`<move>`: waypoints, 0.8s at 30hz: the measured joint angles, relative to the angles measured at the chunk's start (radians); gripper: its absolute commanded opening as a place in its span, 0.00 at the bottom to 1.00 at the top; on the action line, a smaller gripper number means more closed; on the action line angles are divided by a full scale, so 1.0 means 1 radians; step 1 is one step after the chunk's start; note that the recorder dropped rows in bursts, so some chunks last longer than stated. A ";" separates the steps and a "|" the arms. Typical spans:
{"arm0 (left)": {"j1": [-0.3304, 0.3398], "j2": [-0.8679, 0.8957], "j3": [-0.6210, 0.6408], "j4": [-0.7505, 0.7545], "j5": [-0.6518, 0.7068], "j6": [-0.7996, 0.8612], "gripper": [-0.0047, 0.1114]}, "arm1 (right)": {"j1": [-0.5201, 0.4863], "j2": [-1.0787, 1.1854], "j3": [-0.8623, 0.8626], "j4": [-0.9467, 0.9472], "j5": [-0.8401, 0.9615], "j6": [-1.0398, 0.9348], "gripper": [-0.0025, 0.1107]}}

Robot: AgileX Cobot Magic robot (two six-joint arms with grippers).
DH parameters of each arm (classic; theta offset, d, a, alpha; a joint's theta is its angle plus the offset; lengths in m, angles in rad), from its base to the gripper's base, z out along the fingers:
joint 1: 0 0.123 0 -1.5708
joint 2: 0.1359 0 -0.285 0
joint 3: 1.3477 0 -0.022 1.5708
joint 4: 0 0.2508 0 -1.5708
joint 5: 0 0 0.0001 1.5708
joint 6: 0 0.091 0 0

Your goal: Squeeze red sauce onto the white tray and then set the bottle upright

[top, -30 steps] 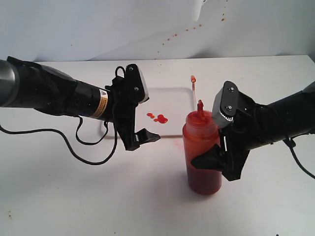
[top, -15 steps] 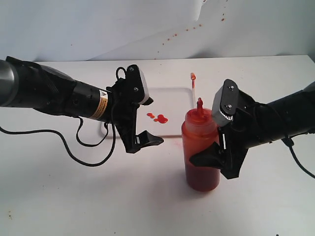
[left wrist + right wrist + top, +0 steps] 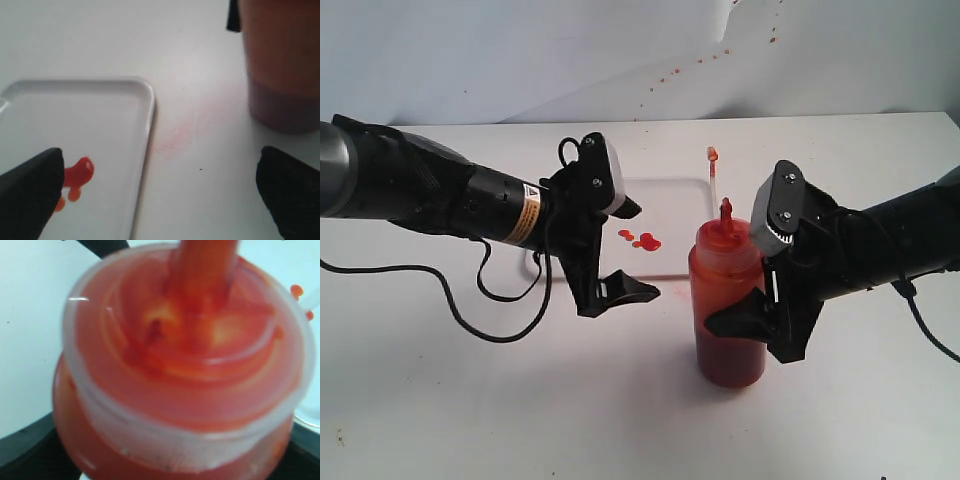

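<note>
Bottle [image 3: 725, 275] seen upright on table [image 3: 620, 400], just beside a corner of tray [image 3: 670, 200], clamped between jaws of right claw [image 3: 740, 318]. Left claw [image 3: 638, 250] held wide open, nothing gripped, poised over tray edge. Sauce [image 3: 642, 240] noted as small blobs on tray. Darker mass visible inside bottle. Pink smear [image 3: 172, 142] recorded on table.

Blurry bottle [image 3: 180, 365], base off-frame
</note>
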 measured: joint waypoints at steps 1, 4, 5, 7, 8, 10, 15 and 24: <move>0.000 0.000 0.000 0.000 -0.024 0.015 0.88 | 0.000 0.000 0.000 0.000 0.000 0.000 0.09; 0.000 0.000 0.000 -0.029 -0.082 0.042 0.88 | 0.000 0.000 0.000 0.000 0.000 0.000 0.21; 0.000 0.000 0.000 -0.052 -0.092 0.044 0.88 | 0.000 0.000 0.000 0.000 0.000 0.000 0.32; 0.000 0.000 0.000 -0.131 -0.111 0.048 0.88 | 0.000 0.000 0.000 0.000 0.000 0.000 0.44; 0.000 0.000 0.000 -0.178 -0.127 0.048 0.88 | 0.000 0.000 0.000 0.000 0.000 0.000 0.47; 0.000 0.000 0.000 -0.194 -0.157 0.054 0.88 | 0.000 0.000 0.000 -0.002 0.002 0.000 0.54; 0.006 0.000 0.000 -0.194 -0.234 0.084 0.88 | -0.005 0.000 0.000 -0.010 0.028 -0.002 0.65; 0.006 -0.001 0.000 -0.200 -0.268 0.086 0.88 | -0.005 0.000 -0.002 0.008 0.057 -0.002 0.85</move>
